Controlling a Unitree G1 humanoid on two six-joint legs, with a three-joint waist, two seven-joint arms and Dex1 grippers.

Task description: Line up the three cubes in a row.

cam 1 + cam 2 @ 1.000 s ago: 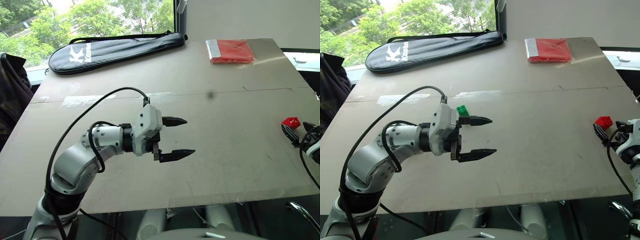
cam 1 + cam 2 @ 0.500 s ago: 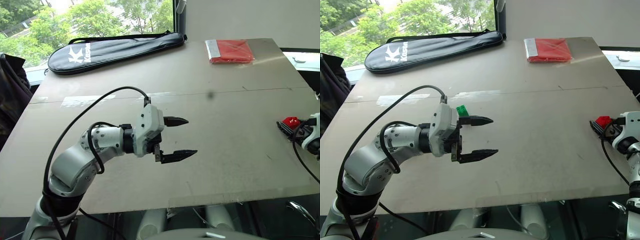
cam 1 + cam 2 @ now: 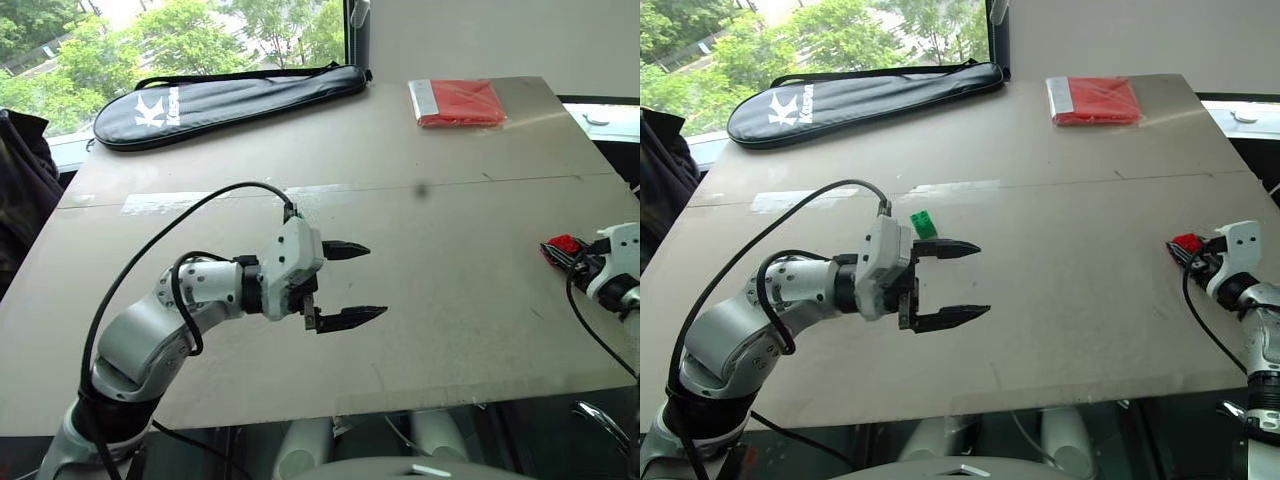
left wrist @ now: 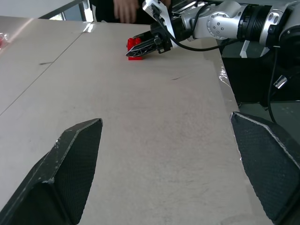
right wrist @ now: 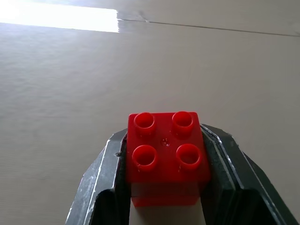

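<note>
Head views: right hand (image 3: 1188,252) has just gone from spread to pinched on the red cube (image 3: 1186,243) at 3 o'clock on the counter (image 3: 450,330), near its right edge, and has slid inward w/ it. So the grasp looks made; next step prob. carrying red toward the others to start the row. Green cube (image 3: 924,224) sits just behind the left hand (image 3: 965,281), about 9 o'clock from counter centre; in the right eye it peeks above the wrist housing. Yellow cube: can't tell where it is. Left hand hovers mid-counter, fingers spread wide, holding nothing, same pose as a sec ago.

Left wrist view: its own two fingers are far apart, bare counter between. Across the counter the right hand is clamped on the red cube, cube resting on the surface. A person's hand shows beyond the far edge.

Right wrist view: red cube, four studs up, squeezed between both fingers (image 5: 101,183), square in the grip.

Surface & room: plain grey-brown board, a seam across it, tape strip at 10 o'clock. Black racket bag (image 3: 230,95) at 11, flat red packet (image 3: 460,102) at 1. Window w/ trees behind.
</note>
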